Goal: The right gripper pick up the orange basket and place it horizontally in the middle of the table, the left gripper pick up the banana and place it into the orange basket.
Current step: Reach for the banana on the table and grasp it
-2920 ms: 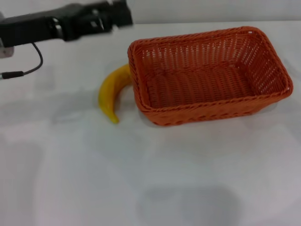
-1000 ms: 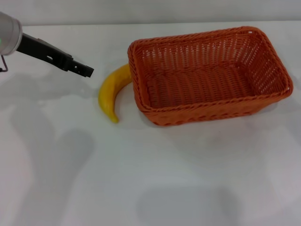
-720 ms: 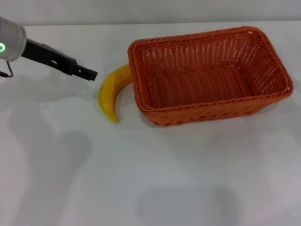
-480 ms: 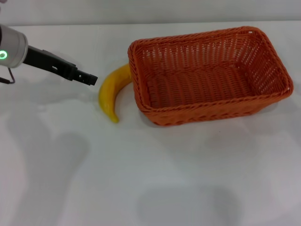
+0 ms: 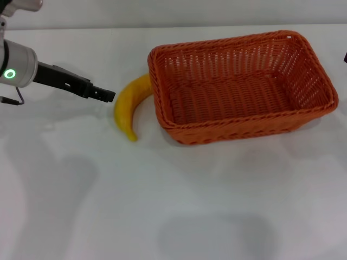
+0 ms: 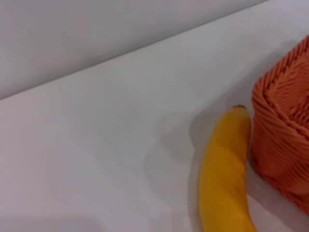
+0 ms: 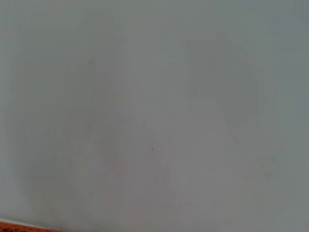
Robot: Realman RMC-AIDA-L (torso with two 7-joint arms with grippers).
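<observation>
We find the left gripper reaching in from the left of the head view, its jaws just beside the banana, close to its outer curve and clear of it as far as we can judge. Whether those jaws are spread or pressed together we cannot tell; only a single dark tip shows. Behind them run the black forearm section and the silver wrist with its green light lit.

The banana lies flat on the counter, its upper end against the left end wall of the basket, its lower end curving away toward the near side. The left wrist view confirms this: the banana sits hard beside the woven corner of the basket, its dark tip at the far end, with the counter bare around it.

The basket stands upright, open side up, in the right half of the counter, long side across the head view, nothing inside it.

Of the right gripper we see only a dark sliver at the right edge of the head view; we cannot tell the state of its jaws. The right wrist view shows plain surface and a thin orange strip at one corner.
</observation>
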